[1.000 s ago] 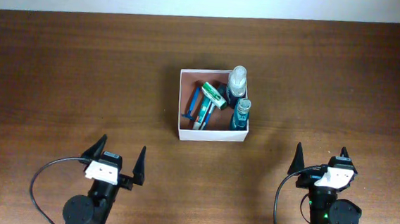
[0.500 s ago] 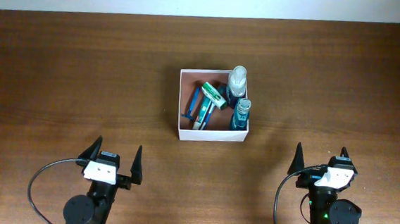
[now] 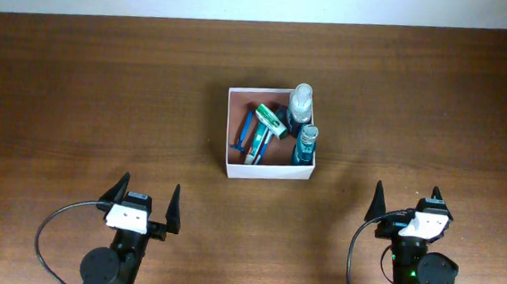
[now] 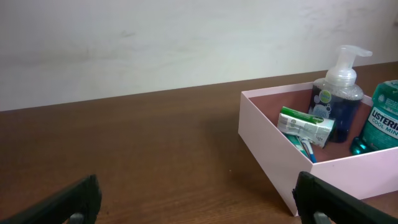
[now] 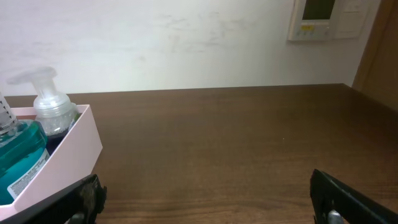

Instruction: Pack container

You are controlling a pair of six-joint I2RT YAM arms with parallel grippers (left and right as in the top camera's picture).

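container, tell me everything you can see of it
The container is a square, shallow, open-topped box with thin white walls, cardboard by the look, and a pinkish-tan floor. It sits flat on the wooden table, near the middle. Inside, a pump bottle and a mouthwash bottle stand upright along its right wall. A green packet lies over blue-and-white items in the left part.

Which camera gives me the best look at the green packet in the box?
The left wrist view: the green packet is large and unblocked there, lying beside the pump bottle in the box. Overhead shows the green packet small, from above. The right wrist view does not show it.
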